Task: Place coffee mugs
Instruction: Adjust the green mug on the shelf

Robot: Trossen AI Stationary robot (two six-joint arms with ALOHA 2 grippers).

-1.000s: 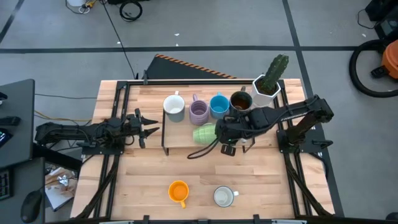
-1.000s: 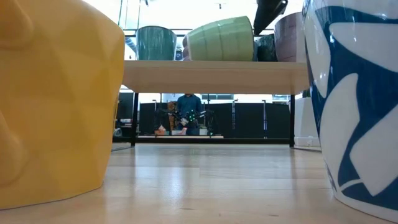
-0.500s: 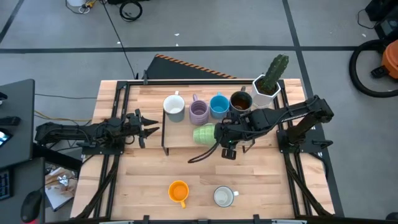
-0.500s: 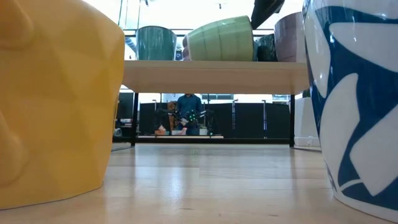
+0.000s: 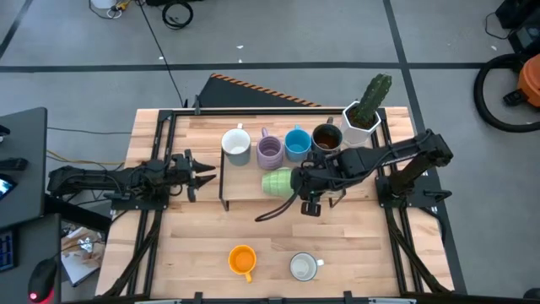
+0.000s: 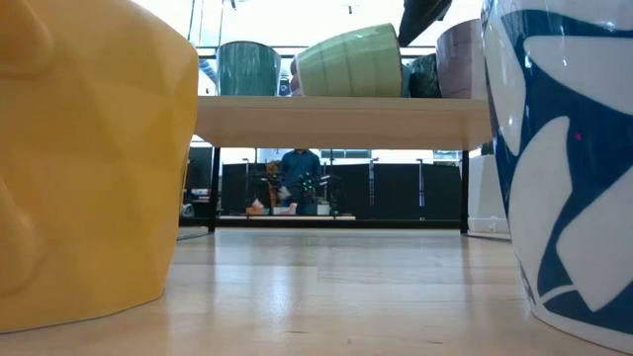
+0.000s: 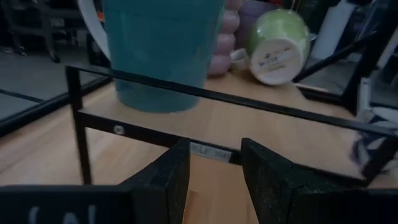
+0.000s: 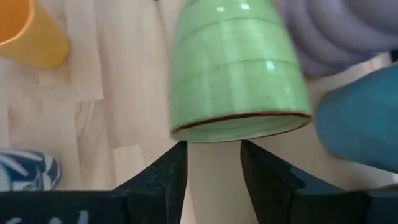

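We counted eight mugs on the table. Six sat on the raised shelf [image 5: 253, 196] toward twelve o'clock: one white mug [image 5: 236, 146], one lavender mug [image 5: 269, 151], one blue mug [image 5: 296, 143], one dark brown mug [image 5: 326, 138], one mauve mug, and one green mug [image 5: 277, 181] lying on its side. Two stood near six o'clock: one orange mug [image 5: 242, 259] and one white patterned mug [image 5: 303, 267]. One cactus planter [image 5: 361, 118] stood at one o'clock. We saw two arms.

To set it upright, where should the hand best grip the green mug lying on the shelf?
Probably across the rim wall of the green mug, from the right hand's side: the mug lies tipped over, mouth facing that hand, base towards the left arm.
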